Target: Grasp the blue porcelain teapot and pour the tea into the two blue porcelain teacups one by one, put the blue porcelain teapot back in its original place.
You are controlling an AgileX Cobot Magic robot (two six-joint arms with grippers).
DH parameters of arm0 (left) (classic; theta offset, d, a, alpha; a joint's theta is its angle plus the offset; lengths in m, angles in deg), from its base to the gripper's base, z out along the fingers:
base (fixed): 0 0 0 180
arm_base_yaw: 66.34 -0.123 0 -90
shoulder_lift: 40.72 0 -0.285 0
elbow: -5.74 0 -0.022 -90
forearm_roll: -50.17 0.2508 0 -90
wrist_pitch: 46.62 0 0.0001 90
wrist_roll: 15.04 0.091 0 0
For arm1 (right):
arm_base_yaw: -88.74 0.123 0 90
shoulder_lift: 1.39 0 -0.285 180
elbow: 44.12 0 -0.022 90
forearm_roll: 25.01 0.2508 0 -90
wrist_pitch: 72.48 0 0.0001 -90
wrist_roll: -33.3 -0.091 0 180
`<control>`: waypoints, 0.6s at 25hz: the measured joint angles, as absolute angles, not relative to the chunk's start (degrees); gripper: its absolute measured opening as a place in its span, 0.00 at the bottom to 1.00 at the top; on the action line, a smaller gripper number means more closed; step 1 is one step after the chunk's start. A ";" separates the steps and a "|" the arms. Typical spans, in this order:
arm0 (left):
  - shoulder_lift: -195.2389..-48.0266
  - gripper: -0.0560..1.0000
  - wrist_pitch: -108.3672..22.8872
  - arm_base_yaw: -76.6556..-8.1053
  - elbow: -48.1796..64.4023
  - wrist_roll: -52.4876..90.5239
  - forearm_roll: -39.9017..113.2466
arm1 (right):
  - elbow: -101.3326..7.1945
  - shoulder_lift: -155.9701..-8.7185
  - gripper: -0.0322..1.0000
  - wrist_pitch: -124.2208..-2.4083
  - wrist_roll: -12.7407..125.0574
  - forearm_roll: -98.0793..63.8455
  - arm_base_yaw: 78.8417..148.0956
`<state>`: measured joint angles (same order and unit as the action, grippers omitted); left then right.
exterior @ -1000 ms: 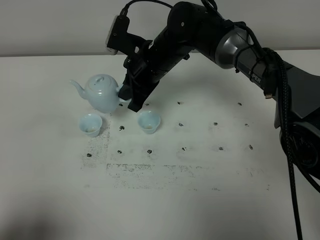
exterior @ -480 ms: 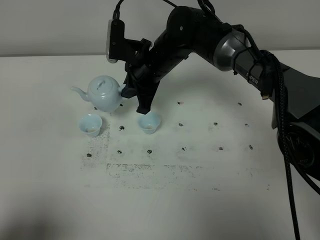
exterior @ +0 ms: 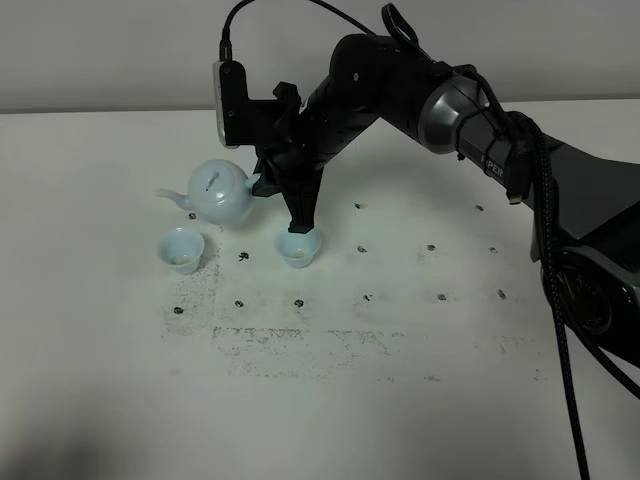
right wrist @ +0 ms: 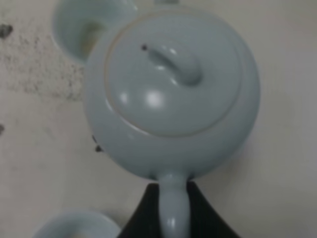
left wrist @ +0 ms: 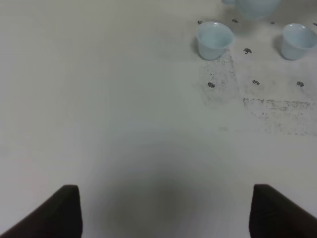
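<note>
Near the tabletop's [exterior: 110,400] far edge, the right gripper [exterior: 258,184] clamps the teapot [exterior: 222,193] handle, spout behind the leftmost cup [exterior: 181,249], seemingly to pour.

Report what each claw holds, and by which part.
Right claw grips the blue porcelain teapot by its loop handle. Left claw is open, holding nothing.

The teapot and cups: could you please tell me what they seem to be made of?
The teapot looks like glazed porcelain: pale blue, glossy, with bright highlights on its lid. The cups share that smooth pale glaze, so probably the same.
</note>
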<state>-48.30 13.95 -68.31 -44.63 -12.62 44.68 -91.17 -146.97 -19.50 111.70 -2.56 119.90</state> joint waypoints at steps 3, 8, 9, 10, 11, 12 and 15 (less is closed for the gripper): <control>-48.30 0.68 13.95 -68.31 -44.63 -12.62 44.68 | -91.17 -146.97 0.06 -20.33 112.70 -4.37 119.90; -48.30 0.68 13.95 -68.31 -44.63 -12.62 44.68 | -91.17 -146.97 0.06 -19.25 115.60 -6.25 119.90; -48.30 0.68 13.95 -68.31 -44.63 -12.62 44.68 | -91.17 -146.97 0.06 -18.89 116.28 -6.32 119.90; -48.30 0.68 13.95 -68.31 -44.63 -12.62 44.68 | -91.17 -146.97 0.06 -18.70 117.07 -6.32 119.90; -48.30 0.68 13.95 -68.31 -44.63 -12.62 44.68 | -91.17 -146.97 0.06 -18.54 117.93 -6.32 119.90; -48.30 0.68 13.95 -68.31 -44.63 -12.62 44.68 | -91.17 -146.97 0.06 -18.39 118.41 -6.32 119.90; -48.30 0.68 13.95 -68.31 -44.63 -12.62 44.68 | -91.17 -146.97 0.06 -17.92 120.00 -6.49 119.90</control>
<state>-48.30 13.95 -68.31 -44.63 -12.62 44.68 -91.17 -146.97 -17.92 120.00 -6.49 119.90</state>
